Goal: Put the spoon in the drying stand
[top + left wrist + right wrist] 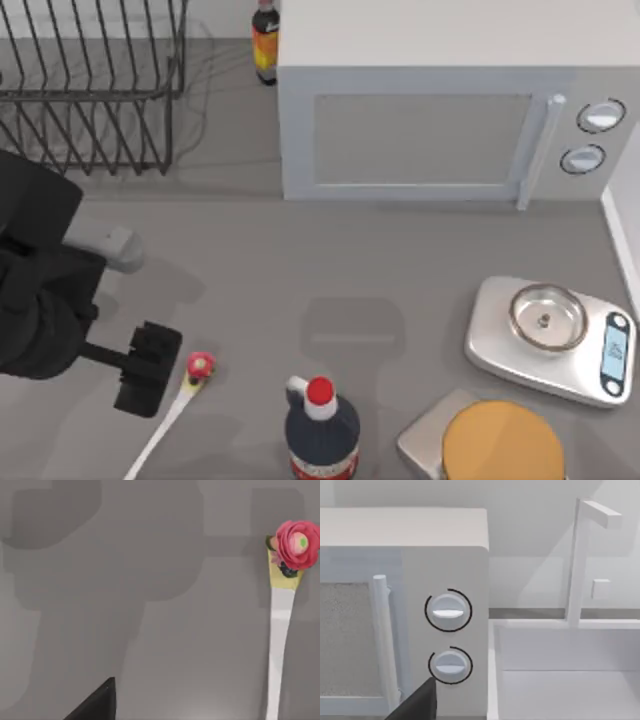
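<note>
The spoon (165, 420) lies flat on the grey table near the front left, its white handle slanting toward the front edge and its red-and-yellow knob (199, 367) pointing away from it. In the left wrist view the spoon (278, 645) lies straight with the knob at its far end. My left gripper (145, 372) hovers open just left of the knob, apart from the spoon, and one dark fingertip (100, 702) shows. The drying stand (90, 90), a black wire rack, stands at the back left. My right arm is parked, with one fingertip (422, 700) showing before the microwave's dials.
A white microwave (430, 130) fills the back middle, with a dark bottle (265, 40) beside it, at its left. A silver scale with a steel bowl (550, 335) sits at the right. A red-capped bottle (320, 425) and an orange disc on a grey block (500, 445) stand at the front.
</note>
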